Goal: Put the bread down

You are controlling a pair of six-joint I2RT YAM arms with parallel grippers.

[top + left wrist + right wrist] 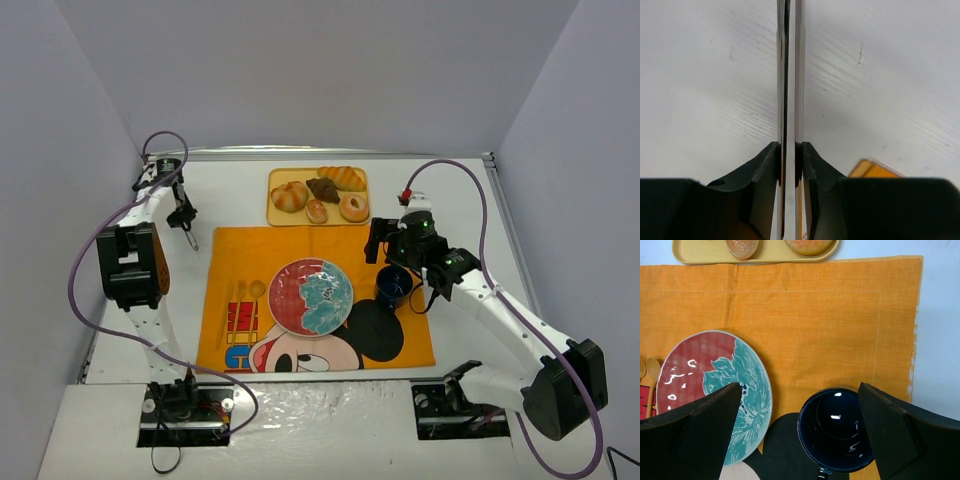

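Gaping right claw (799,405) above cup (837,432); left claw (789,75) closed.

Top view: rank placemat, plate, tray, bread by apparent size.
1. placemat, clearly largest
2. plate and tray: look about equal, so not ranked against each other
3. bread, smallest

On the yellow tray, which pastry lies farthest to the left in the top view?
The round knotted bun, at the left end of the yellow tray. The chocolate pastry, the croissant and the sesame bun and ring donut lie to its right.
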